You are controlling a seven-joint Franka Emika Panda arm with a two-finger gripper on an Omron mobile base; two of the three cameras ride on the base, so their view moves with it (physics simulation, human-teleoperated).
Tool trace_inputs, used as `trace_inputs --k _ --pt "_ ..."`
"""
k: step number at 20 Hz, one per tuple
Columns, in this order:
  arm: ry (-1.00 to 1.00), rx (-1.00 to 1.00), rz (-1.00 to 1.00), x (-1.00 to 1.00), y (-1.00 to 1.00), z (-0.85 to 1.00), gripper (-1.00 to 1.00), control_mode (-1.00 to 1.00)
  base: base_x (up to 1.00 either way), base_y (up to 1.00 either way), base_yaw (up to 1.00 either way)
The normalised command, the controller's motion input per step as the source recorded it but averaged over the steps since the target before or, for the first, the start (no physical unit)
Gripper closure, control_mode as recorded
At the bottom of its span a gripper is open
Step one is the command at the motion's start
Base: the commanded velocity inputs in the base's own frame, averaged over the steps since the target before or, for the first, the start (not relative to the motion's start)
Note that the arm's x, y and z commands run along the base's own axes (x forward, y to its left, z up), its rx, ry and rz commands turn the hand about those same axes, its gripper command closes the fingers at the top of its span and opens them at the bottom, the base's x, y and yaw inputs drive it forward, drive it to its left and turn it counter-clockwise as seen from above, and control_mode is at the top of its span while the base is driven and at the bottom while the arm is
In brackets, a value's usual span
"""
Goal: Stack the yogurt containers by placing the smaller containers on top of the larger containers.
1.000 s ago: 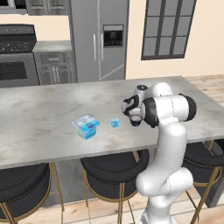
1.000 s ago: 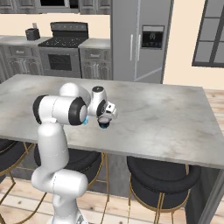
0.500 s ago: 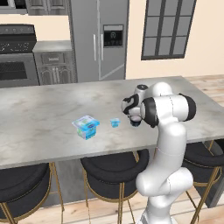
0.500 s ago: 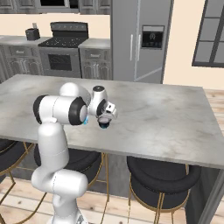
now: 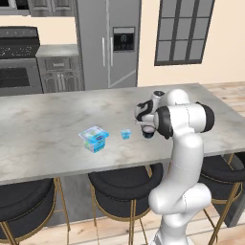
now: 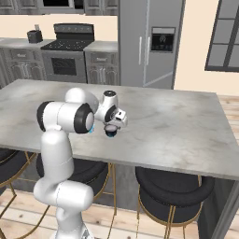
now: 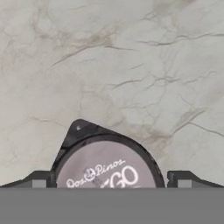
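The small black round cup [image 7: 107,168] with a pale grey lettered top stands on the marble island. My gripper [image 7: 111,183] is open right above it, one dark fingertip [image 7: 39,180] on each side and a thin gap to the cup only on the right. From the left base view the gripper [image 5: 146,128] hangs over the black cup [image 5: 149,135]. To its left sit the tiny light-blue cup [image 5: 125,134] and, further left, the blue boxy pack [image 5: 94,139] with a whitish top. In the right base view the black cup [image 6: 111,132] shows under the hand.
The grey marble island top [image 5: 43,119] stretches wide around the containers. Dark round stools [image 5: 127,184] stand along its near edge. A stove [image 6: 67,51] and a steel fridge [image 5: 107,43] line the far wall.
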Motion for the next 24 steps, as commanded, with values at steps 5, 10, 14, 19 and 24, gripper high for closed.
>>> trace_inputs --k 5,10,14,19,24 --pt "0.00 0.00 0.00 0.00 -0.09 -0.01 -1.00 -1.00 0.00 0.00 0.00" --pt "0.00 0.00 0.00 0.00 0.00 -0.13 -1.00 -1.00 0.00 0.00 0.00" --pt "0.00 0.01 0.00 0.00 0.00 -0.08 -1.00 -1.00 0.00 0.00 0.00" --pt "0.00 0.02 0.00 0.01 -0.03 0.00 -1.00 -1.00 0.00 0.00 0.00" --pt "0.01 0.04 0.00 0.00 0.00 -0.03 -1.00 -1.00 0.00 0.00 0.00"
